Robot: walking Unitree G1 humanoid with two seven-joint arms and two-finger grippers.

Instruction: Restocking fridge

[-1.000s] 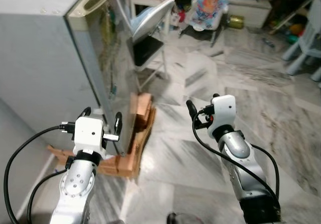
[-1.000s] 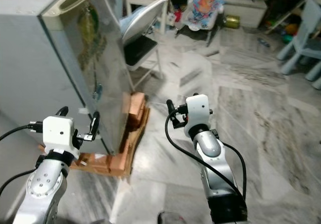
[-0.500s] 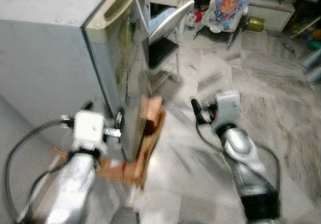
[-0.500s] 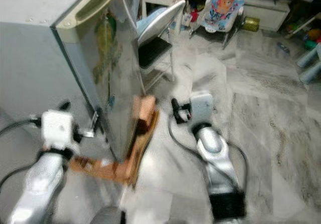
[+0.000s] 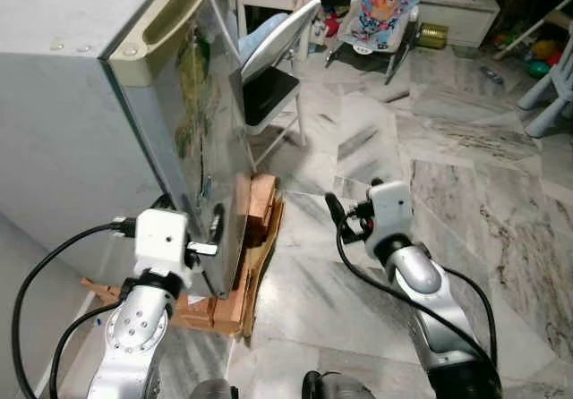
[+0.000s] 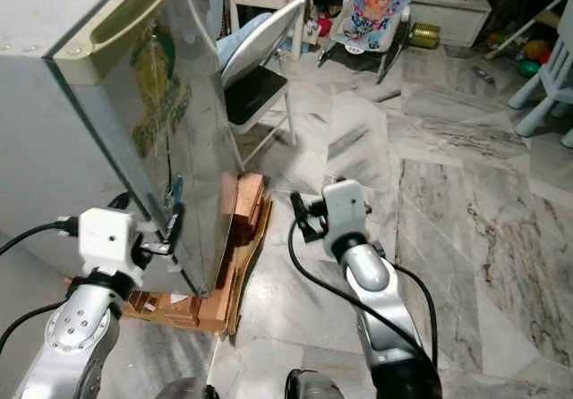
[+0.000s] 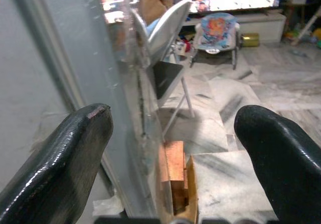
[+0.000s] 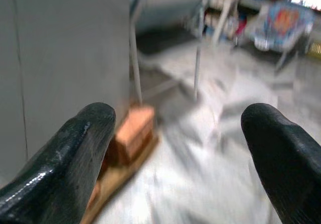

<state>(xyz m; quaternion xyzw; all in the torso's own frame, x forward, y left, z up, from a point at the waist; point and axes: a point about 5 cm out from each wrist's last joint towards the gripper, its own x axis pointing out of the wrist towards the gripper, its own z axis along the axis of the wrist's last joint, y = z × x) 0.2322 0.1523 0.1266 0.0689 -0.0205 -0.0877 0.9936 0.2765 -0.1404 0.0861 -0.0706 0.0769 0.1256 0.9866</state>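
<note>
A grey fridge [image 5: 81, 104] stands at the left with its door [image 6: 170, 140] closed and a beige handle recess [image 5: 175, 10] along the top. It rests on a wooden pallet with orange-brown blocks [image 5: 255, 204]. My left gripper [image 5: 191, 213] is open at the door's lower front corner, and in the left wrist view its fingers [image 7: 75, 153] stand on either side of the door's edge. Over the marble floor, to the right of the fridge, my right gripper [image 5: 354, 198] hangs open and holds nothing. It points toward the pallet blocks [image 8: 133, 133].
A folding chair [image 5: 269, 59] leans right behind the fridge door. Farther back are a baby bouncer [image 5: 380, 5] and a low white cabinet [image 5: 457, 5]. A pale blue plastic chair [image 5: 555, 77] stands at the far right. Open marble floor [image 5: 466, 193] spreads to the right.
The camera has shifted and the blur has cleared. My left gripper now sits closer against the fridge door's lower corner. Both grippers stay open.
</note>
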